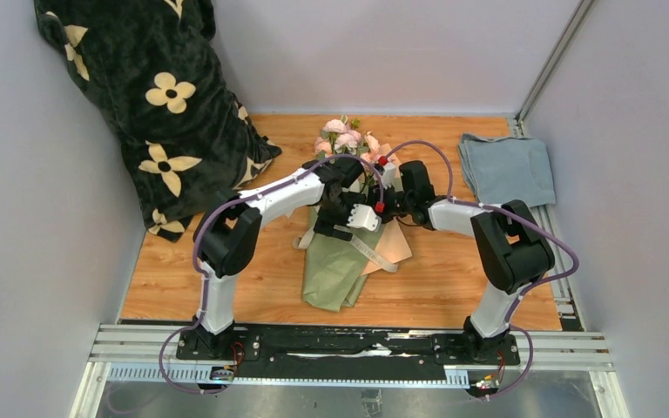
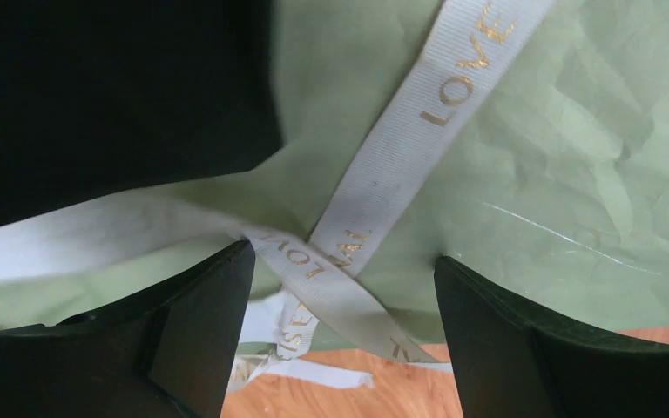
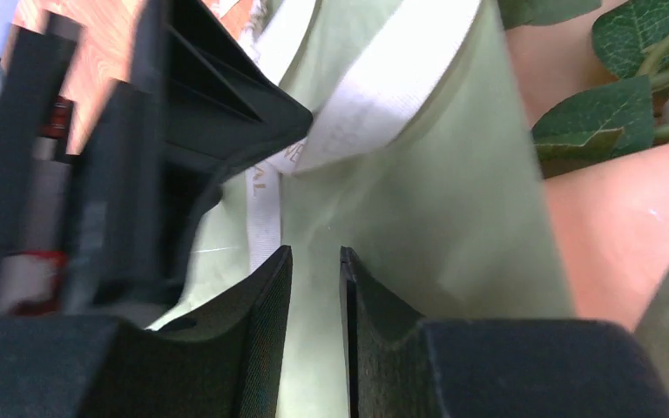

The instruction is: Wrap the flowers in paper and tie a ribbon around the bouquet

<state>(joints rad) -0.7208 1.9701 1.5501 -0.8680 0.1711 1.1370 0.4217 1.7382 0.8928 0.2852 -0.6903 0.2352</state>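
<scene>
The bouquet (image 1: 335, 266) lies at the middle of the wooden table (image 1: 453, 292). Its long axis runs almost straight up and down the overhead frame. The pink flowers (image 1: 341, 138) point to the upper centre and the folded foot of the cone points down toward the arm bases.

The sage-green paper (image 2: 575, 157) is creased, and a peach inner face shows beside the green leaves (image 3: 610, 113) at the right of the right wrist view. The cream ribbon (image 2: 418, 131), printed with gold "LOVE" lettering, crosses over itself on the paper. One strand runs to the upper right of the left wrist view and loose ends trail onto the wood at the bottom.

The left gripper (image 2: 341, 258) hangs just over that crossing with its jaws spread wide, holding nothing. The right gripper (image 3: 315, 252) meets it from the other side with only a narrow slit between its jaws. A ribbon strand reaches down to one fingertip, but whether it is pinched cannot be told.

A black plush blanket (image 1: 157, 113) fills the upper left. A folded blue-grey cloth (image 1: 505, 170) lies at the upper right.
</scene>
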